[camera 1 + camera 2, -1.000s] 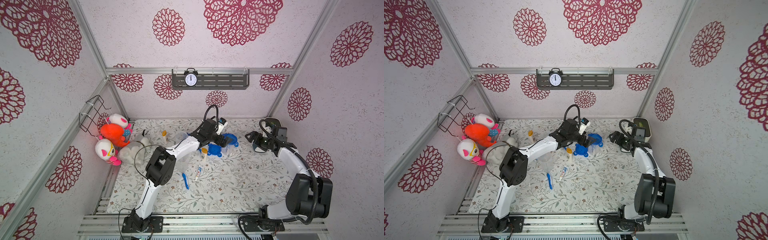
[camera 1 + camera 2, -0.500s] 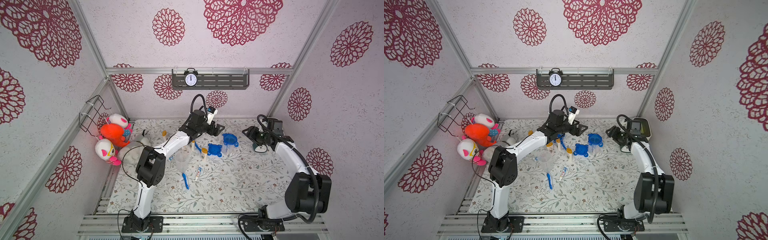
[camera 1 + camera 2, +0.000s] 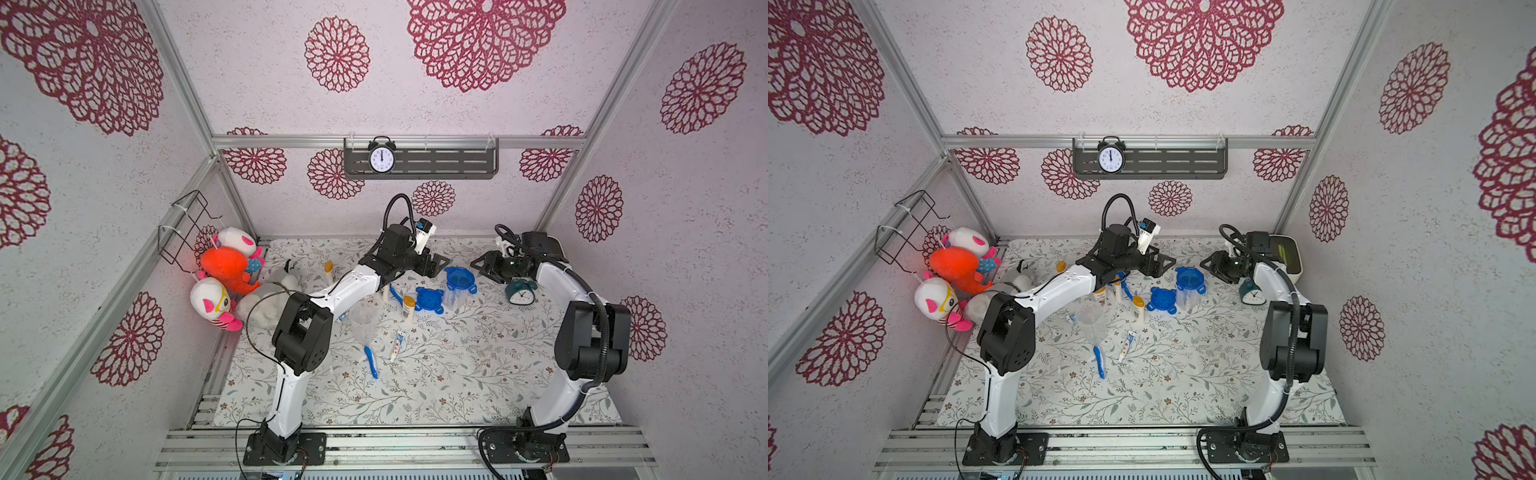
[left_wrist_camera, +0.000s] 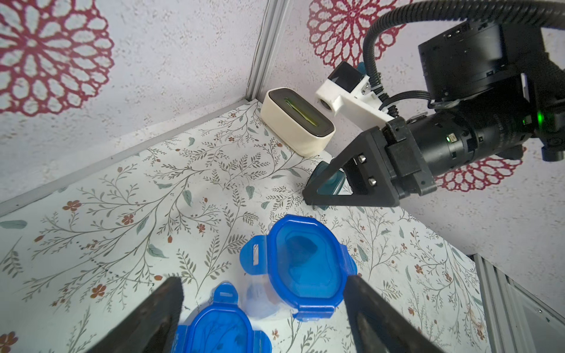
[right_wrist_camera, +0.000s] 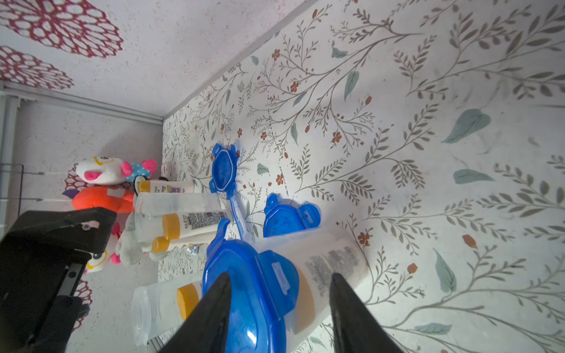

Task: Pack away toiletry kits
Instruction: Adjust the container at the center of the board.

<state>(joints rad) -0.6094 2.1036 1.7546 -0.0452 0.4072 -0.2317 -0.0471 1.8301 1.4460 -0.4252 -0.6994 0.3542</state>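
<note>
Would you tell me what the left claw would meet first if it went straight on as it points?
Probably the lidded jar, framed just ahead between the open fingers of the left claw; depth is unclear.

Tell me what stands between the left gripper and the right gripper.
The lidded jar stands between the left gripper and the right gripper. Both top views show it; each wrist view sees it with the opposite gripper beyond.
</note>
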